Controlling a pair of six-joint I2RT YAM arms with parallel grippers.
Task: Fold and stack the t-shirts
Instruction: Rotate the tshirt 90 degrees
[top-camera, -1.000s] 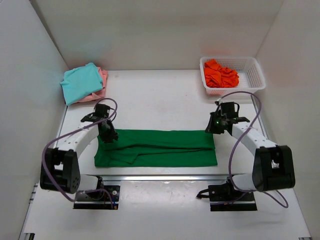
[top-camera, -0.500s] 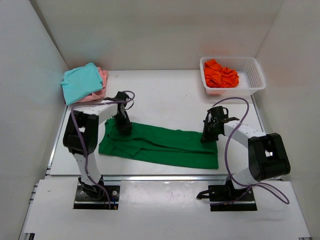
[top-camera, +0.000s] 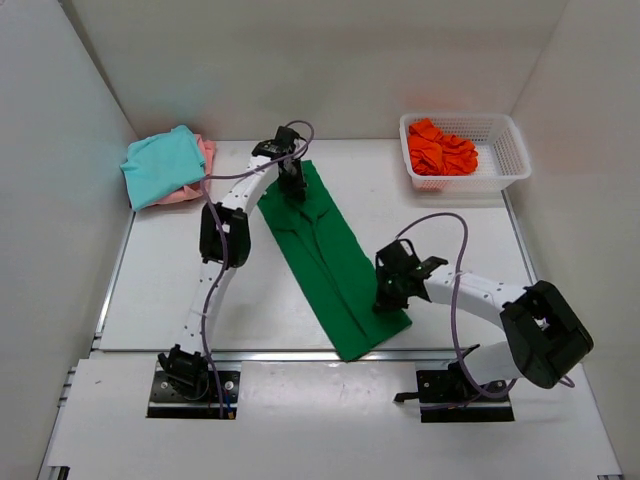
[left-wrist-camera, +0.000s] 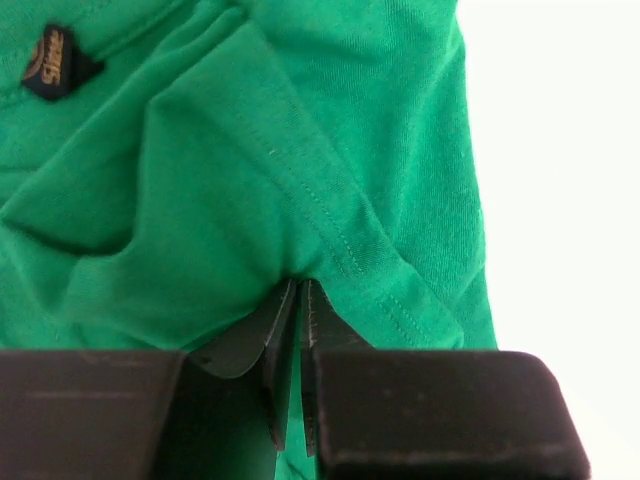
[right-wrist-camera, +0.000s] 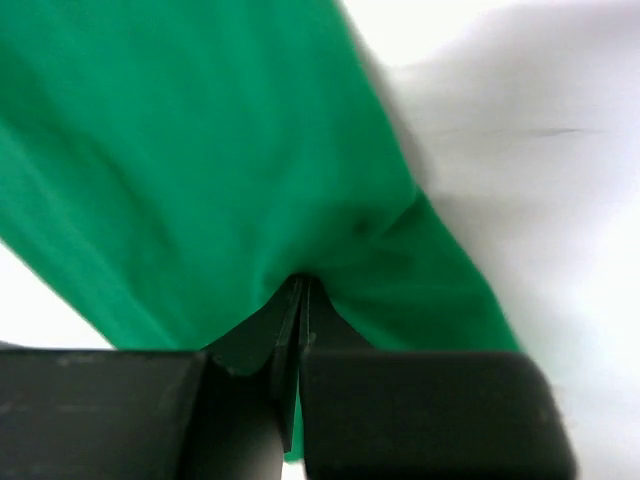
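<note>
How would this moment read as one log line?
green t-shirt; diagonal strip; left jaws shut on it; right jaws shut on it

Top view high behind, wrist views close-up — sharing green t-shirt (top-camera: 335, 262)

Folded green t-shirt (top-camera: 335, 255) lies diagonal, teal shirt (top-camera: 163, 165) atop pink (top-camera: 206, 158), orange shirt (top-camera: 440, 148) crumpled.
</note>
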